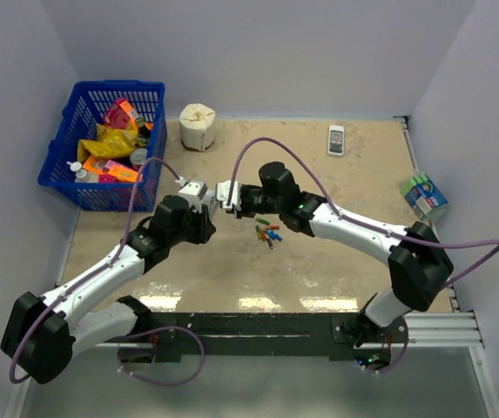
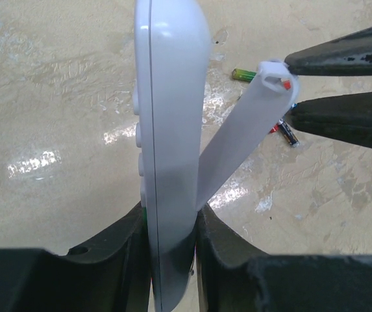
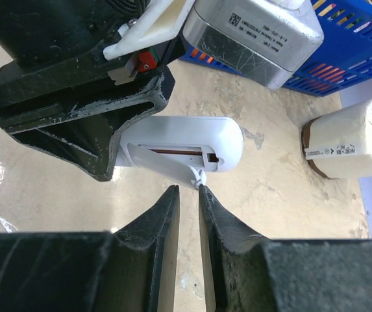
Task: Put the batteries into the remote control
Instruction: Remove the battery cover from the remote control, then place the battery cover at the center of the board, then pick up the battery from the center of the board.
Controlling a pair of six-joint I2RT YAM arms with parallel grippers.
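Left hand (image 2: 173, 250) clamped tight, right hand (image 3: 189, 192) (fingers (image 3: 166, 218) nearly together) facing it closely.

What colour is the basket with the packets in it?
Blue. The blue plastic mesh basket shows best in the top external view.

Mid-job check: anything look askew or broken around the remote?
The battery cover juts out at an angle from the remote control, joined only at the gripped end, its free tip between the fingers of the right gripper. It looks levered open, not broken. The left gripper clamps the remote; the batteries lie loose on the table.
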